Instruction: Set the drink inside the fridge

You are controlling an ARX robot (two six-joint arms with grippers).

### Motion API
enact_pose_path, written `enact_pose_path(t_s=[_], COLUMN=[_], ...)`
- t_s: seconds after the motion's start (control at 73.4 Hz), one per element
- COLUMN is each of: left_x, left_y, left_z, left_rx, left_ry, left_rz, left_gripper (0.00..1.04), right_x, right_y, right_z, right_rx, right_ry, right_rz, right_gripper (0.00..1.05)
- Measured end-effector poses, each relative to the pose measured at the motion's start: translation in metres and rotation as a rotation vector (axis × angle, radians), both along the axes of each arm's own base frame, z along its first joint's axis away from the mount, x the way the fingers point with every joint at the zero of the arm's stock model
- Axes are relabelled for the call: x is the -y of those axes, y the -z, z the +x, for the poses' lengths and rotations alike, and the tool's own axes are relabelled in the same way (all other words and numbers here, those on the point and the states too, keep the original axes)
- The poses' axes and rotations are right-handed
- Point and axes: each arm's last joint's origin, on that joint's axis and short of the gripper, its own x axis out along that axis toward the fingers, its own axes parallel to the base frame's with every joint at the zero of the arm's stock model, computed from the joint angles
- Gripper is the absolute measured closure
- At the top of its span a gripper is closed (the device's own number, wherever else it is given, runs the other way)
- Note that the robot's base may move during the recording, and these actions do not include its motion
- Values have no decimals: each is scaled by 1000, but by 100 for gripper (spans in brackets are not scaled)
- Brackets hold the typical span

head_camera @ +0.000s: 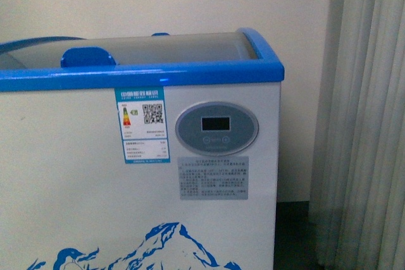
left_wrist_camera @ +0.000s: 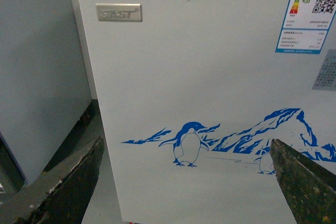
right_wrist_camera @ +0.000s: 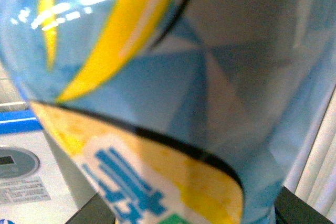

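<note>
The fridge (head_camera: 82,181) is a white chest with a blue top rim (head_camera: 190,75), curved glass lids (head_camera: 183,45), an oval display (head_camera: 216,128) and a blue penguin-and-mountain picture. It fills the front view; neither arm shows there. In the left wrist view my left gripper (left_wrist_camera: 186,182) is open and empty, its dark fingers (left_wrist_camera: 68,182) apart before the fridge's front wall (left_wrist_camera: 199,66) with the penguin (left_wrist_camera: 188,142). In the right wrist view my right gripper (right_wrist_camera: 184,211) is shut on the drink (right_wrist_camera: 157,77), whose blue-and-yellow label fills the picture; its cap is out of view.
A plain grey-white cabinet (left_wrist_camera: 37,77) stands beside the fridge's left end, with dark floor between them. A pale curtain (head_camera: 367,118) hangs to the right of the fridge, with a wall behind. A blue lid handle (head_camera: 87,56) sits on the glass.
</note>
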Motion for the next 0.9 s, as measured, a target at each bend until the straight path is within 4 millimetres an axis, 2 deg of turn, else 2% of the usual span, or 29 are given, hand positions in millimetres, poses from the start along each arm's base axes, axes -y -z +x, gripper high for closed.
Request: enact_pose_path(t_s=[0.626, 0.694, 0.79, 0.899], left_x=[0, 1, 3, 4], left_y=[0, 1, 6, 1], left_z=[0, 1, 11, 33], left_rx=[-2, -130, -252, -223], left_ry=[3, 60, 75, 141], left_rz=[-5, -99, -206, -199], left_gripper=[8, 8, 8, 8], right_x=[0, 0, 0, 0], right_y=[0, 0, 0, 0], right_z=[0, 0, 0, 0], right_rx=[3, 3, 3, 3], right_ry=[0, 0, -2, 0], right_rz=[1, 1, 1, 2], right_gripper=[64, 64, 64, 64])
